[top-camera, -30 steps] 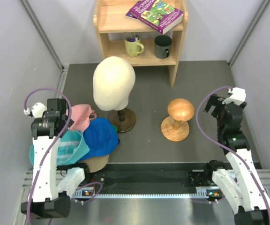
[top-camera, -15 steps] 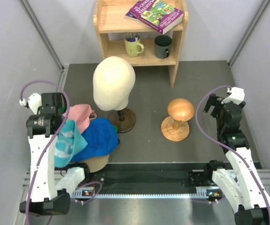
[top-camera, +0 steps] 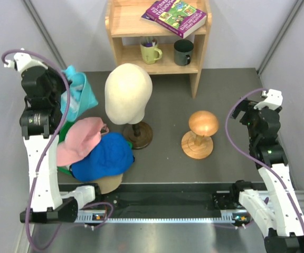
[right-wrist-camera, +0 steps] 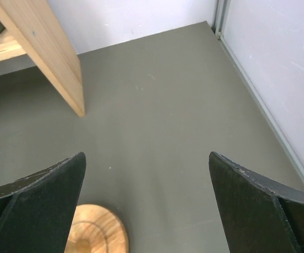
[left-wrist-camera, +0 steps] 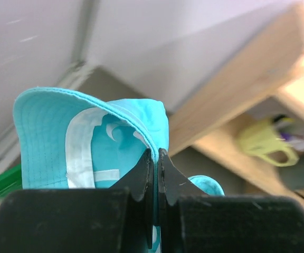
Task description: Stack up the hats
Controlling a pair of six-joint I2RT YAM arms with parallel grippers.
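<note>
My left gripper is raised at the far left, shut on the brim of the cyan bucket hat, which hangs in the air beside the mannequin head. In the left wrist view the two fingers pinch the brim edge of the cyan hat. Below it on the table lie a pink cap, a royal blue cap partly over it, and a tan cap peeking out underneath. My right gripper hovers open at the right with nothing in it, seen wide apart over bare table.
A cream mannequin head on a dark base stands mid-table. A round-topped wooden stand is to its right, with its base to the left of my right gripper. A wooden shelf with mugs and a book is at the back. Something green lies under the caps.
My left gripper shut on the cyan bucket hat at the near left, then lifted it up and away toward the back left. The right arm shifted slightly.
</note>
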